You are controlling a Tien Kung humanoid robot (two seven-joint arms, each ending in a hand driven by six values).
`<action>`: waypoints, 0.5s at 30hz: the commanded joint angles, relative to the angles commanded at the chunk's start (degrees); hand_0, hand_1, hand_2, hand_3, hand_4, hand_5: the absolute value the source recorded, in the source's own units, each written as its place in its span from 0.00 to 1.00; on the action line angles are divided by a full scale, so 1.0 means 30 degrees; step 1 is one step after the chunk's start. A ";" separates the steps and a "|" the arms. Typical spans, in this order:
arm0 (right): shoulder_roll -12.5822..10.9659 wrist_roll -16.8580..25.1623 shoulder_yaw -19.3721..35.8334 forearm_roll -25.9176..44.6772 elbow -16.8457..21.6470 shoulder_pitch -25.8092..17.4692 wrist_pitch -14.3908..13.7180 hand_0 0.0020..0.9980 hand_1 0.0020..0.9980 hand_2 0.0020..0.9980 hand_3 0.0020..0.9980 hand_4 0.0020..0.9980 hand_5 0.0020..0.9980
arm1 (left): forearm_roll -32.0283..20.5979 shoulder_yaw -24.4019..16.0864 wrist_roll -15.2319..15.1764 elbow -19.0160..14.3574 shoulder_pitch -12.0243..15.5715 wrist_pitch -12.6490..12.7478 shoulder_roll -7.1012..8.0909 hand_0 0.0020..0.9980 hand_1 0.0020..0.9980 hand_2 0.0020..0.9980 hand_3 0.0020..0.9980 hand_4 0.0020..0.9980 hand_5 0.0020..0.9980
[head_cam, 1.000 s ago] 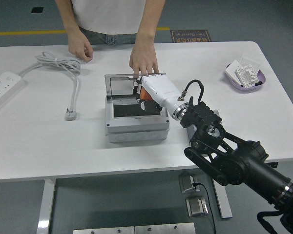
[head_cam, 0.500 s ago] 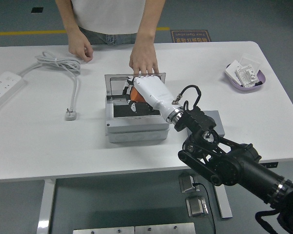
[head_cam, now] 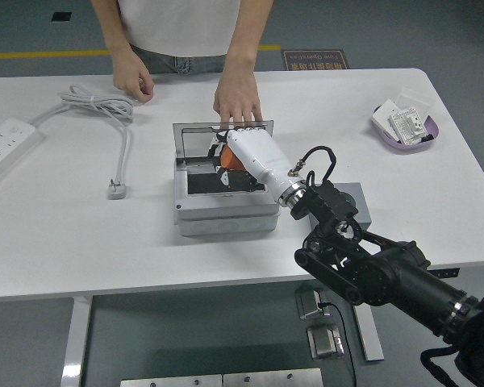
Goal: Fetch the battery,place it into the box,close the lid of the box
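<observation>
A grey box (head_cam: 226,211) stands mid-table with its clear lid (head_cam: 195,137) raised upright at the back. My right hand (head_cam: 240,153), white with a black arm, reaches into the box from the lower right, its fingers curled on an orange battery (head_cam: 224,160) held just over the box's dark inside. A person's hand (head_cam: 237,101) rests its fingers on the lid's top edge. The person's other hand (head_cam: 132,81) lies as a fist on the table at the left. My left arm does not show.
A white power strip (head_cam: 6,143) and its coiled cable (head_cam: 101,105) with plug (head_cam: 117,189) lie at the left. A purple dish (head_cam: 405,127) with small white parts sits far right. A grey block (head_cam: 356,204) lies right of the box, behind my arm.
My right hand moved left and a little away from the lid with the battery, over the box's back part. The person's hands stayed put.
</observation>
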 joint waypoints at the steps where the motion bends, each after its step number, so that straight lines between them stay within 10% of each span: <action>1: 0.0014 0.0059 -0.0041 0.0155 -0.0073 0.0011 -0.0076 0.00 0.11 0.20 0.21 0.00 0.00 | 0.0016 -0.0007 -0.0001 0.0000 -0.0005 -0.0001 -0.0001 0.54 0.62 0.61 0.65 0.69 0.28; 15: 0.0040 0.0529 -0.1087 0.1913 -0.0753 0.0338 -0.0548 0.00 0.11 0.20 0.21 0.00 0.00 | 0.0157 -0.0023 -0.0035 0.0000 -0.0033 -0.0012 -0.0021 0.54 0.62 0.61 0.65 0.69 0.28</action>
